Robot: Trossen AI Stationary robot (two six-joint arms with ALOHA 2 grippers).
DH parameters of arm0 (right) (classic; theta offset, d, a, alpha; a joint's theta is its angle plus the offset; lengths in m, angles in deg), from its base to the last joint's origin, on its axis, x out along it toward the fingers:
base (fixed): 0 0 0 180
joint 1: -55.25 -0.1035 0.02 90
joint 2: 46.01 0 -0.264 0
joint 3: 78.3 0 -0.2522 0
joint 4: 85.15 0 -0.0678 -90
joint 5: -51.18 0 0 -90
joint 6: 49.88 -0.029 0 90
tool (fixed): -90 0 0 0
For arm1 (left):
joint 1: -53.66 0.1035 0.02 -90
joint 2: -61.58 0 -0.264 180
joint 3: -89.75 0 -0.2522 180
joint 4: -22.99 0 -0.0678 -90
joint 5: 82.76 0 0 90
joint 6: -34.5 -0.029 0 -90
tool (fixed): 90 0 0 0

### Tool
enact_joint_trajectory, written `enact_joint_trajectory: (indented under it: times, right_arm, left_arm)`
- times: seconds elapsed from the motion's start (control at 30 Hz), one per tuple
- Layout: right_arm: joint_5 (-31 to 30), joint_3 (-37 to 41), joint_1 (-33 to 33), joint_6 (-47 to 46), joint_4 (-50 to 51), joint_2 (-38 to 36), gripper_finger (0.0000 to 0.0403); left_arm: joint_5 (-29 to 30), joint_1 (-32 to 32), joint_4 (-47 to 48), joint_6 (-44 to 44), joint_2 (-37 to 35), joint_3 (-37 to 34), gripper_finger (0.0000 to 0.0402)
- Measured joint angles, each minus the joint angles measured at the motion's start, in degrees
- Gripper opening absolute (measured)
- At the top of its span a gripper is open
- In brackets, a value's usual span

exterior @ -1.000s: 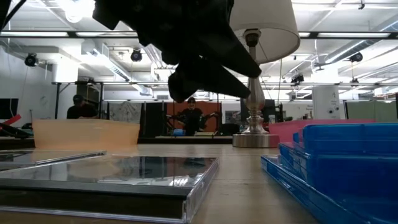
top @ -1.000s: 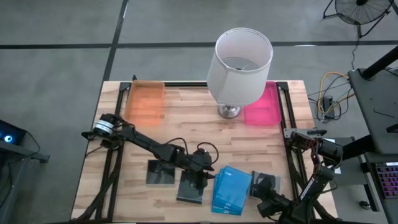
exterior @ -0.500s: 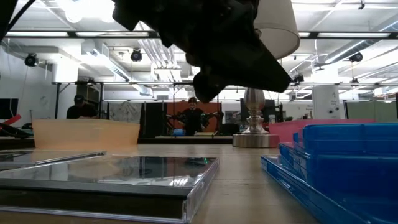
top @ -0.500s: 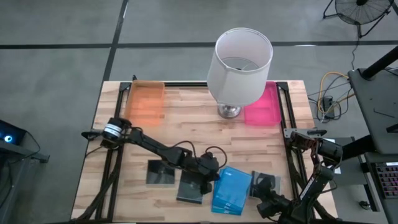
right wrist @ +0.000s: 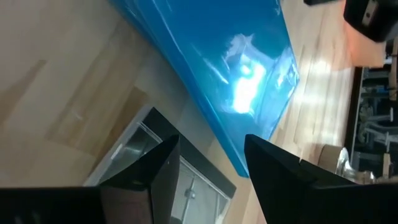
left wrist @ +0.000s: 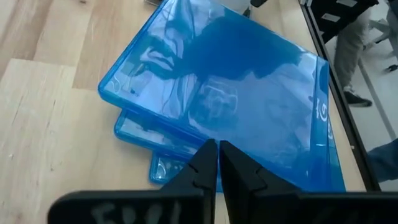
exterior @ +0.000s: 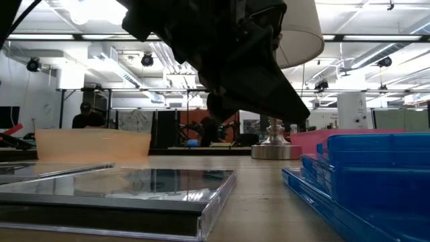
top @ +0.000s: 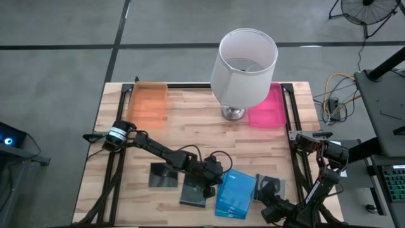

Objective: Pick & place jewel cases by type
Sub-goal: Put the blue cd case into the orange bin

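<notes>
High view: the left gripper (top: 214, 175) sits at the near-left edge of the three stacked blue jewel cases (top: 235, 193), fingers pressed together on nothing. The right gripper (top: 269, 201) waits at the table's near right over a dark case (top: 271, 185), jaws parted and empty. Two more dark jewel cases (top: 166, 177) lie left of the stack.

The cases look light, rigid and glossy — likely slippery and prone to cracking. Best taken by a thin edge, probably after sliding one off the stack. Embossed marks show on the top blue lid — none readable.
</notes>
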Motion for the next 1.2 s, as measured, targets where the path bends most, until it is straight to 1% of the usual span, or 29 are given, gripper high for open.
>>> enact_joint_trajectory:
  times: [0.2,0.37,0.63,0.77,1.2]
  right_arm:
    - [-0.34,1.14,0.06,8.13,-5.23,0.0,0.0173]
    - [-0.37,1.93,0.83,11.2,-5.4,0.0,0.0173]
    - [-0.39,2.56,2.69,12.28,-5.59,0.0,0.0171]
    - [-0.32,3.24,2.93,15.09,-7.11,0.0,0.0171]
    - [-0.15,4.84,3.5,15.47,-8.2,0.0,0.0168]
  left_arm:
    - [-0.11,0.15,-0.01,-0.02,0.04,-0.07,0.0]
    - [-0.13,0.24,-0.12,0.0,0.05,-0.08,0.0]
    - [-0.11,0.49,-0.21,0.07,0.07,-0.09,0.0]
    - [-0.11,0.62,-0.22,0.13,0.07,-0.09,0.0]
    - [-0.07,0.88,-2.32,0.5,0.07,-0.17,0.0]
